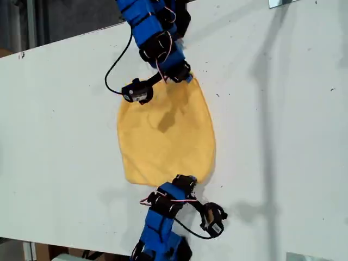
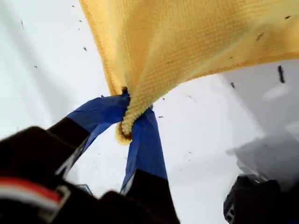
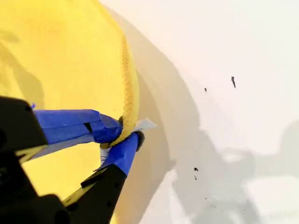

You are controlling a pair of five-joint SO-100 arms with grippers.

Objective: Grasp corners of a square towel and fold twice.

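You'll see the towel [image 1: 166, 136] lying spread mid-worktop [image 1: 283, 136] in the exterior view, with one arm [image 1: 155, 32] at its 12 o'clock corner and another at 6 o'clock. My first gripper [image 2: 128, 121] has its fingers [image 2: 145, 144] clamped on a bunched corner [image 2: 125, 128]. My second gripper [image 3: 119, 135] pinches the edge at the white tag [image 3: 145, 124].

Exterior view: high overhead, looking almost straight down on the white counter [image 1: 54, 136]; both arms and the whole towel [image 1: 166, 138] in frame, mid distance. First wrist view: rides my first gripper [image 2: 131, 116], looks along the blue-taped jaws, very close to a pinched towel corner [image 2: 128, 119]. Second wrist view: same setup on my second gripper [image 3: 119, 135], close on a tagged corner [image 3: 133, 123]. All three share towel and counter.
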